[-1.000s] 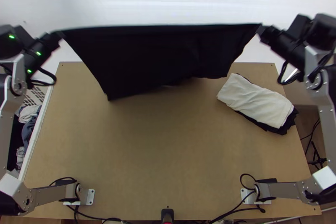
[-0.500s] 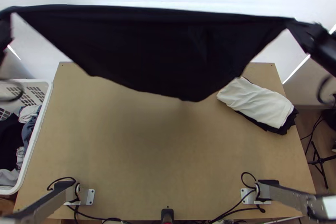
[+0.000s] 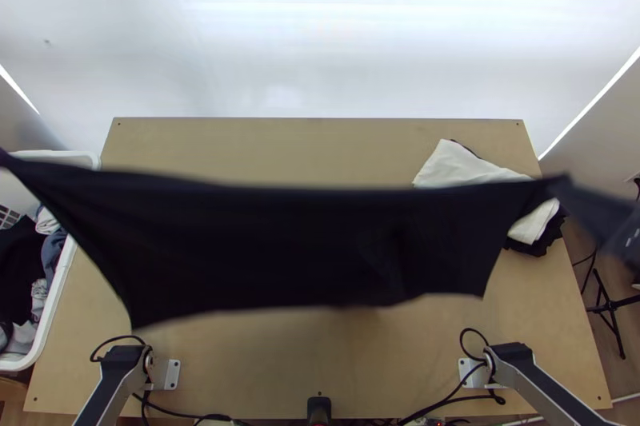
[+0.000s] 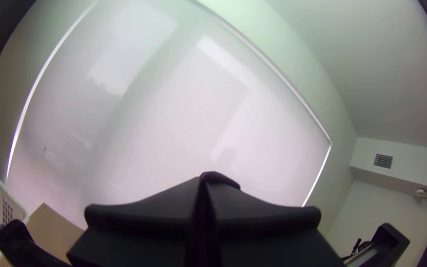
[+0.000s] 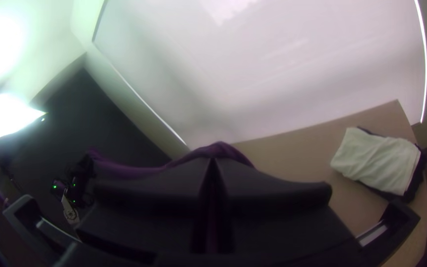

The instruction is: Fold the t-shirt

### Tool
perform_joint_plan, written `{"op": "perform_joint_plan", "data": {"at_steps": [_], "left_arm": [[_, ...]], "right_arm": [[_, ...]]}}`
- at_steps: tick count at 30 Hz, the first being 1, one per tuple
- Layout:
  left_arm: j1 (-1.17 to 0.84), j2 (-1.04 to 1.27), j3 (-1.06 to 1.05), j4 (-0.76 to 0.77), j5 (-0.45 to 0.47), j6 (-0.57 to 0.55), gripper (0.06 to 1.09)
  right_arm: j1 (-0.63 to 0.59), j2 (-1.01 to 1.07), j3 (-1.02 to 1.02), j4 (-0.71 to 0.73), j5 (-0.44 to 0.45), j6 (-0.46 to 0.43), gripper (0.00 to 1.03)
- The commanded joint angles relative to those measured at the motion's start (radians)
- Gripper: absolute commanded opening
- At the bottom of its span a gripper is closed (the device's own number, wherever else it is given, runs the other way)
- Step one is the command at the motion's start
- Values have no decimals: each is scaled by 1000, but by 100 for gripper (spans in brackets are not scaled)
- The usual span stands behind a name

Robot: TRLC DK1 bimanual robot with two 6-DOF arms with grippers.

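The black t-shirt (image 3: 280, 246) is stretched from left to right above the tabletop (image 3: 264, 374), its upper edge running nearly straight between its two held corners. The rest hangs toward the near side, with one lower corner dipping at the near left and the lower edge uneven; whether it has any fold in it I cannot tell.

The left claw (image 4: 204, 183) has its fingers together, clamped on a corner of the t-shirt, a bit of fabric bulging over the tips. The right claw (image 3: 570, 189), blurred in the top view, is likewise clamped on the opposite corner.

Toward the far right of the tabletop lies a folded white cloth (image 3: 454, 166) on top of black cloth (image 3: 541, 245), partly covered from above by the raised t-shirt. At the left side stands a white basket (image 3: 56, 290) holding dark, blue-grey and white laundry (image 3: 20, 266). A black device (image 3: 318, 408) sits at the middle of the near edge, between the arms' bases. A white backdrop (image 3: 320, 42) rises beyond the far edge.
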Motion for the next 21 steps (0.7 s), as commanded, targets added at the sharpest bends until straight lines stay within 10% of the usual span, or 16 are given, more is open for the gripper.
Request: {"op": "perform_joint_plan", "data": {"at_steps": [1,13,21], "left_arm": [[-2,-160,-220,-151,102,37,9],[4,76,-530,-91,42,194,9],[67,453,-398,155,-53,256,9]], "right_arm": [[51,-126,-186,-142,-6,-9,3],[39,-99,-773,270,37,-16,3],[-9,245,-603,502,114,-57,3]]}}
